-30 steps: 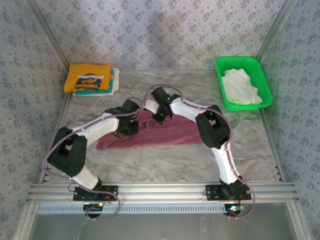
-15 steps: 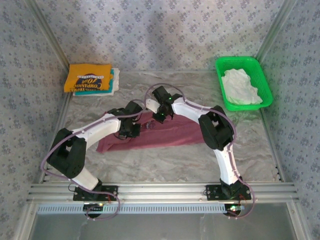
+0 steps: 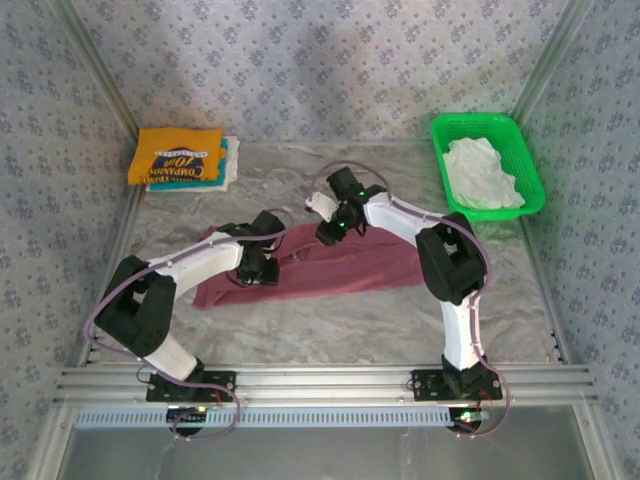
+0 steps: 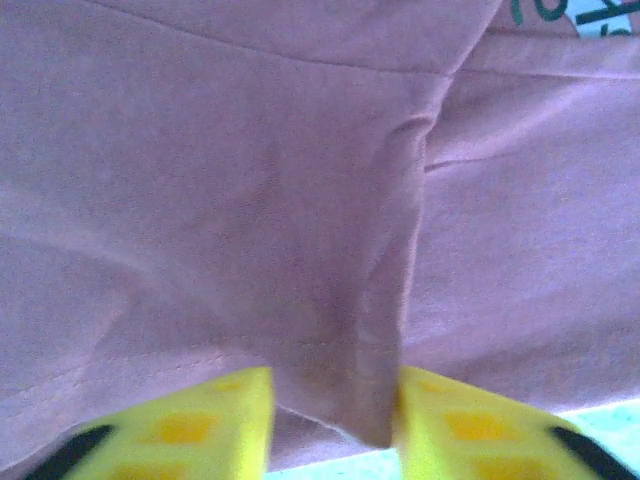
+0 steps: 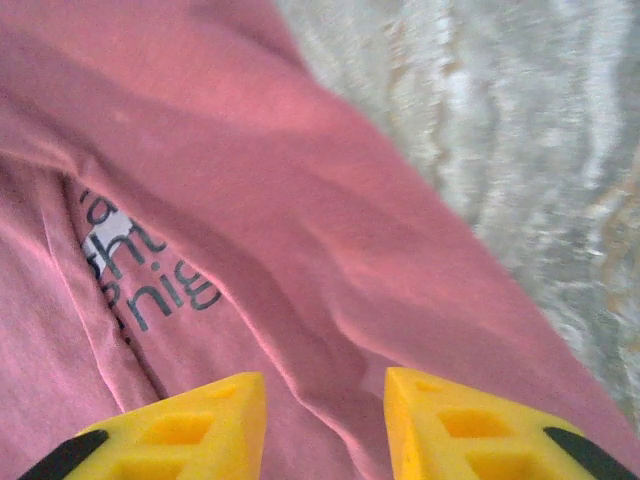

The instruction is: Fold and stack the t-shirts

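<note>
Right end effector [image 3: 335, 228] shifted toward table [image 3: 330, 335] right edge, drawing maroon shirt [image 3: 340, 272] wider across table centre. Left end effector [image 3: 262, 262] anchored; both now release cloth folds, likely flattening for folding.

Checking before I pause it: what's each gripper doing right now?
Left gripper: letting go of the maroon shirt.
Right gripper: letting go of the maroon shirt too.

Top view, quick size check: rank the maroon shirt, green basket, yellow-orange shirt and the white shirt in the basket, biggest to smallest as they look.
1. maroon shirt, spread mid-table.
2. green basket.
3. yellow-orange shirt and white shirt look about alike, so I won't rank them.
</note>
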Robot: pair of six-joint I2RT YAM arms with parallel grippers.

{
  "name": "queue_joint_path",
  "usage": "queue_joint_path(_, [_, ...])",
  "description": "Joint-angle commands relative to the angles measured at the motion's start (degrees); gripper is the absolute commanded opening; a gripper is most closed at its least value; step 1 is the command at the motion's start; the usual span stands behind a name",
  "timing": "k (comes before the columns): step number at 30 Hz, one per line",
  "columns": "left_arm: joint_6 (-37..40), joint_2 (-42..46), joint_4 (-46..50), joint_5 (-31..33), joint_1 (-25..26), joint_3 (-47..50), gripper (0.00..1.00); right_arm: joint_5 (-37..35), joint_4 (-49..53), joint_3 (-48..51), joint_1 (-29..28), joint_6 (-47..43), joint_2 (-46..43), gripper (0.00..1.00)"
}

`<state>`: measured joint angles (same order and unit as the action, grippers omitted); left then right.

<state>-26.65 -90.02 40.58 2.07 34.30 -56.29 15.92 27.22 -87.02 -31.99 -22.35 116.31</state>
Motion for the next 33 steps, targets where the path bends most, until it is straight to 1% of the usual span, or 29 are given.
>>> queue_joint_path(1, [1.86,4.09,2.37,-1.12,0.34,-1.58,0.47,6.39,-0.98,0.34,2.47,8.33,-3.12,0.42])
queue_joint_path(3, [2.8,6.11,1.64,-2.51,-0.16,-2.54,0.47,6.54,-1.33,1.24,3.67,11.64,-4.43,0.42])
queue_joint_path(5, [2.69,8.36,-0.71,-4.39,-2.13,-2.24,0.49,4.68,-1.21,1.93,4.6,14.44,-5.19,0.4])
queue_joint_path(7, [1.87,9.97,-5.25,-7.79,-6.89,-0.53,0.49,2.26,0.25,2.16,5.63,17.03,-5.3,0.3])
queue_joint_path(8, [1.01,10.18,-6.32,-8.5,-9.24,-0.02,0.48,1.0,0.83,2.37,6.0,18.04,-5.23,0.26])
queue_joint_path(10, [-0.88,9.55,-8.5,-7.52,-14.46,1.19,0.45,-2.62,2.07,3.31,6.87,20.0,-4.98,0.23])
queue_joint_path(12, [-2.23,8.23,-10.7,-5.85,-18.09,2.78,0.42,-4.92,3.59,4.07,8.04,22.23,-4.62,0.18])
queue_joint_path(15, [-3.62,5.44,-13.65,-4.87,-21.71,4.46,0.37,-9.32,6.26,4.78,10.16,24.99,-4.34,0.12])
queue_joint_path(16, [-4.15,4.47,-14.73,-4.94,-22.51,5.03,0.36,-10.74,6.84,5.12,10.82,25.64,-4.31,0.11])
queue_joint_path(19, [-5.45,1.2,-16.8,-5.22,-24.14,6.02,0.33,-14.45,8.27,5.98,11.92,26.82,-4.1,0.11])
queue_joint_path(21, [-5.83,-1.1,-17.73,-5.11,-24.59,6.23,0.31,-15.29,9.48,6.13,12.46,27.56,-3.36,0.11])
queue_joint_path(24, [-6.47,-4.15,-19.44,-5.12,-24.8,6.0,0.3,-15.37,10.68,6.9,13.41,29.18,-2.03,0.09])
queue_joint_path(26, [-6.7,-5.84,-20.03,-4.98,-24.85,5.11,0.3,-16.81,11.25,8.43,13.86,31.42,-1.79,0.08])
queue_joint_path(29, [-6.5,-8.84,-21.18,-5.21,-24.81,2.51,0.29,-17.96,10.59,12.23,14.75,35.7,-3.04,0.11])
queue_joint_path(33, [-4.58,-15.09,-18.74,-5.44,-24.66,-6.74,0.27,-19.36,12.93,16.48,14.89,38.26,-5.66,0.12])
